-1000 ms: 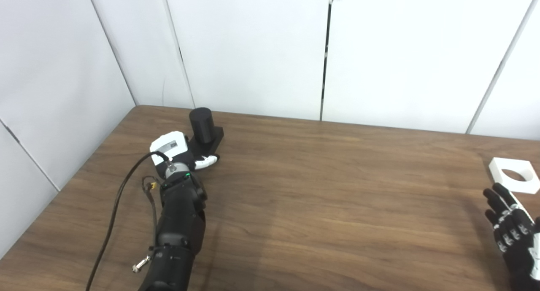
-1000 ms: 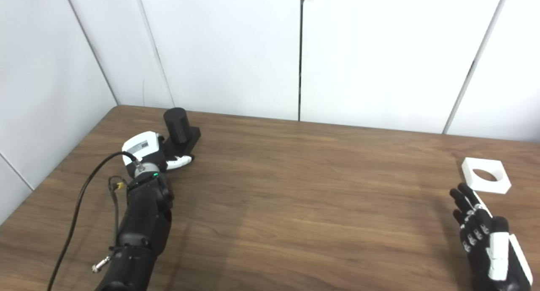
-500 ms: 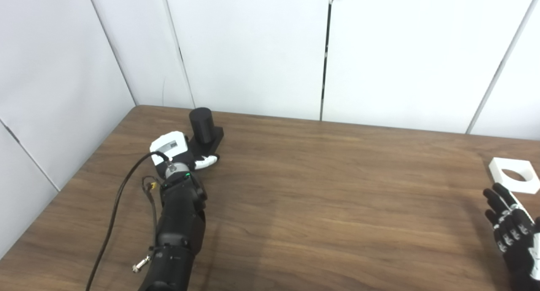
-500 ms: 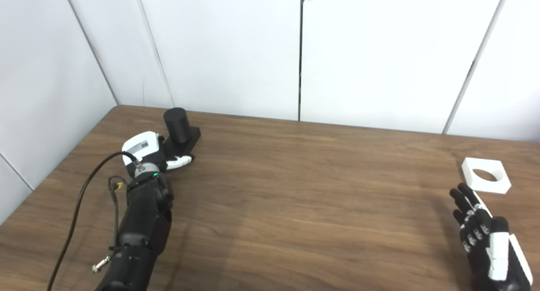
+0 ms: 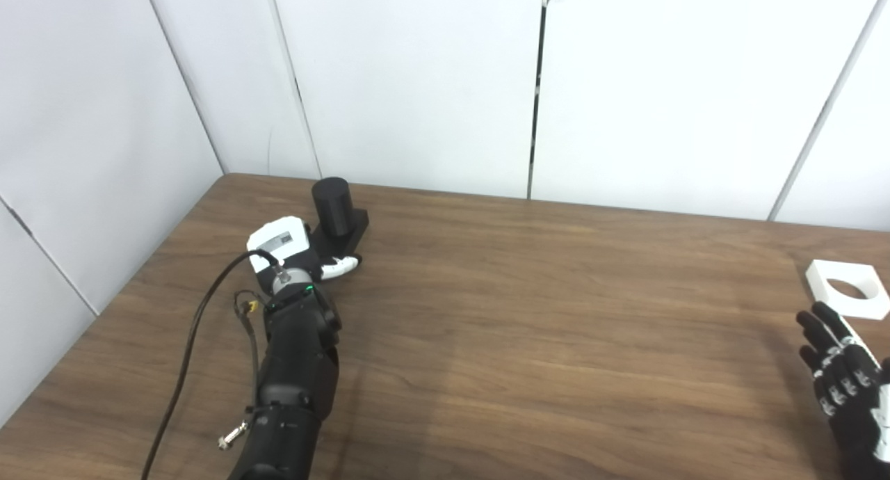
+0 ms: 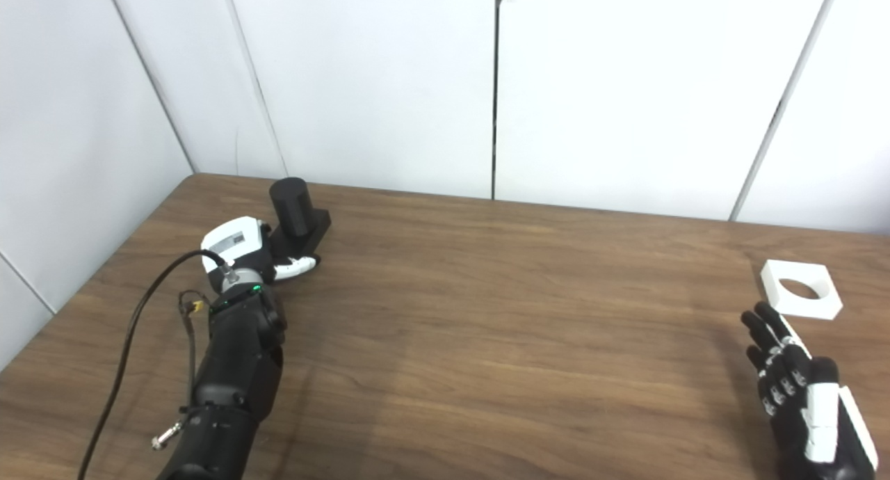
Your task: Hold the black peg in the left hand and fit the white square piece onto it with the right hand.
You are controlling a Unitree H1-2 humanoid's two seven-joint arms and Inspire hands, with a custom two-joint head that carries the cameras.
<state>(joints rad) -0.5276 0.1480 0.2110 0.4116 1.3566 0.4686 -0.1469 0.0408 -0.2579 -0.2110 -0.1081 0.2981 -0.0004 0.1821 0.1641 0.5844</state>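
The black cylindrical peg on its square black base is seen upright on the brown wooden tabletop, touching the left robot hand; whether it is grasped cannot be told. The right robot hand is held released, fingers spread, with the white square piece with a round hole lying flat just beyond its fingertips.

The peg stands upright on its base on the table, just beyond the left hand, at the far left. The square piece lies flat just beyond the right hand, well apart from the peg.
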